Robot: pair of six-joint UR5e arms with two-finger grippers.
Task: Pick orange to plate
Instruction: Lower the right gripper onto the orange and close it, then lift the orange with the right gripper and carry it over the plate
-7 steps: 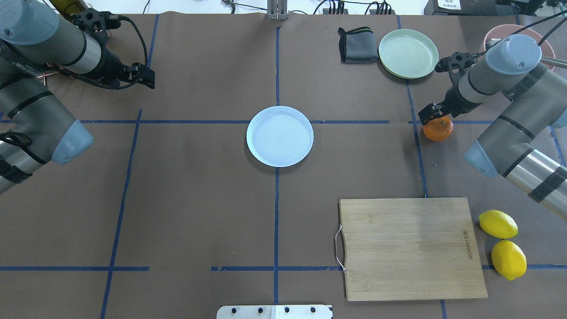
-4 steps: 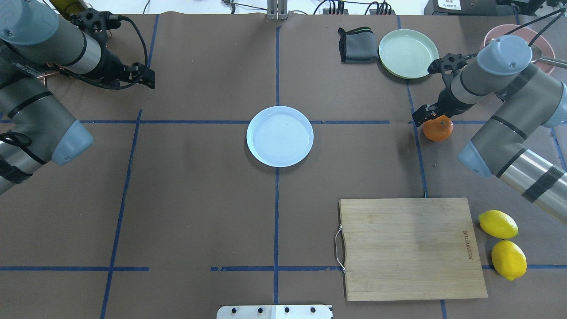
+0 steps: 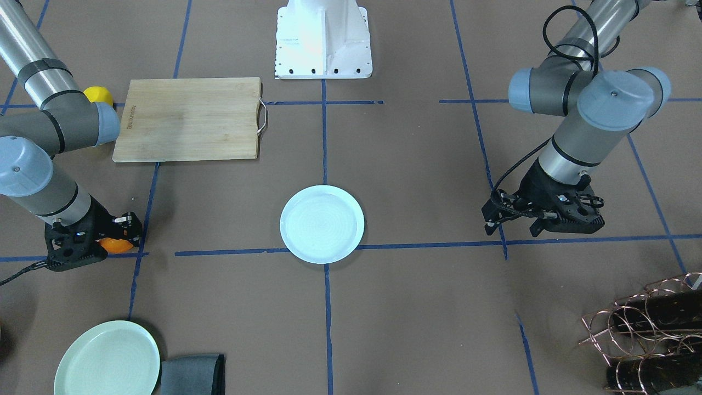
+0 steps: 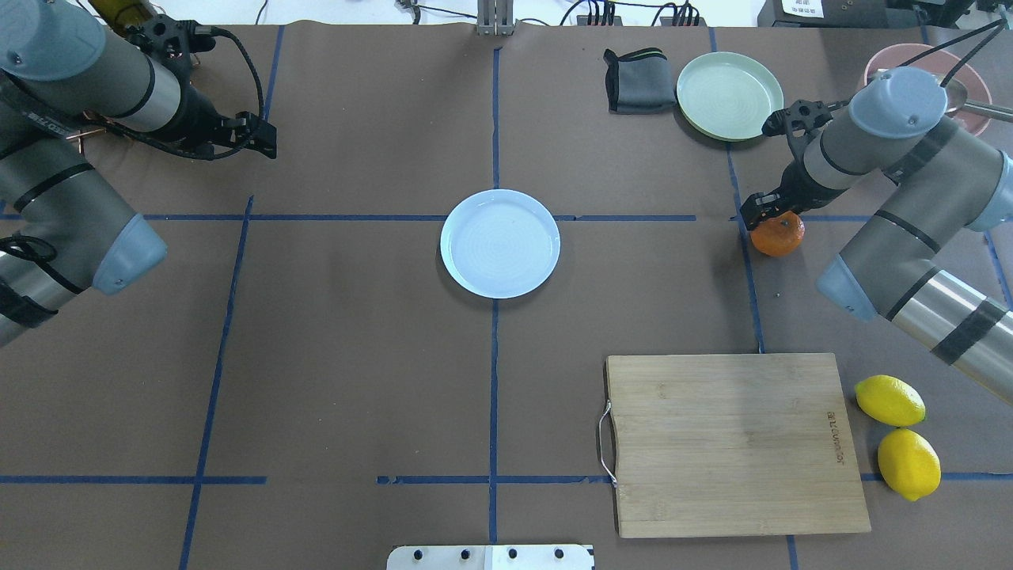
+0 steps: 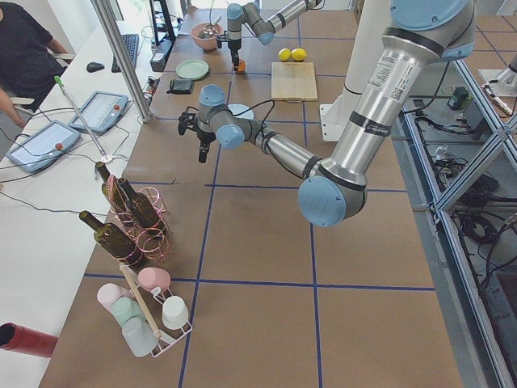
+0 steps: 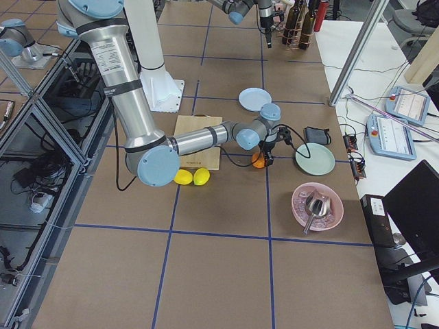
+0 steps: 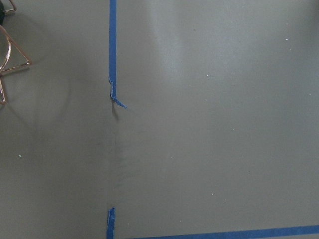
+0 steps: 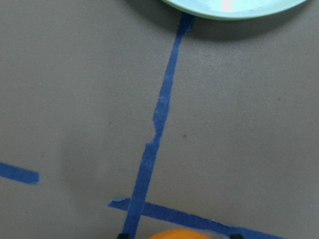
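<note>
The orange sits on the brown table at the right, just beside a blue tape line. My right gripper is down over it and open. In the right wrist view its fingertips straddle the top of the orange with a small gap on each side. From the front, the gripper body hides most of the orange. The pale bluish-white plate lies bare at the table's centre. My left gripper hangs open and holding nothing over the far left of the table.
A mint-green plate and a folded grey cloth lie behind the orange. A pink bowl holds a spoon. A wooden cutting board and two lemons are at the near right. A copper bottle rack stands beside the left arm.
The right arm has swung a little left and lowered its gripper around the orange. The orange has shifted slightly left. The left arm has not moved.
</note>
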